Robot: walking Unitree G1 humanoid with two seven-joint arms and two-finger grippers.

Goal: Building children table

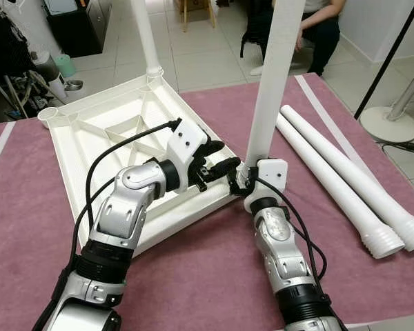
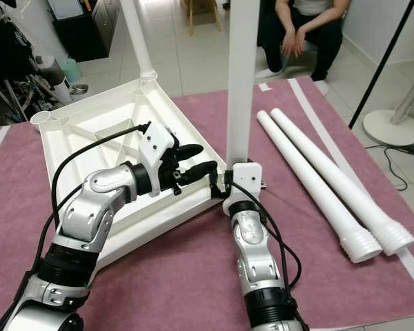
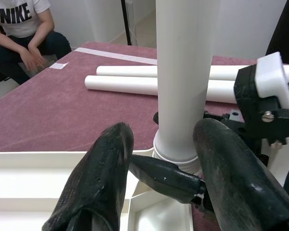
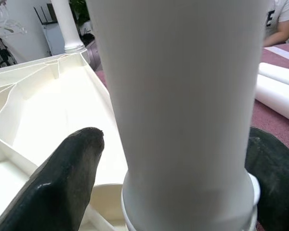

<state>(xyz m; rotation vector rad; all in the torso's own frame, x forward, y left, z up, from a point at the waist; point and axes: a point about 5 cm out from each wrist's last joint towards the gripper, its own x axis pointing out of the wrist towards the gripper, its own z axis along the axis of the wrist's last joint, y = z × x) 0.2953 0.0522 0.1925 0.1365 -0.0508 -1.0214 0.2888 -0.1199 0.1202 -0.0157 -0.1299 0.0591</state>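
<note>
Two bent arms meet at the near corner of the upturned white plastic tabletop: right gripper is open around the upright white leg, left gripper stands spread beside it.

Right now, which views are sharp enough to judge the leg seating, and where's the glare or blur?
Head views: sharp, evenly lit; mild glare on the tabletop. Left wrist view: leg crisp, nearby fingers soft. Right wrist view: leg grey, featureless, too close; fingers blurred.
</note>
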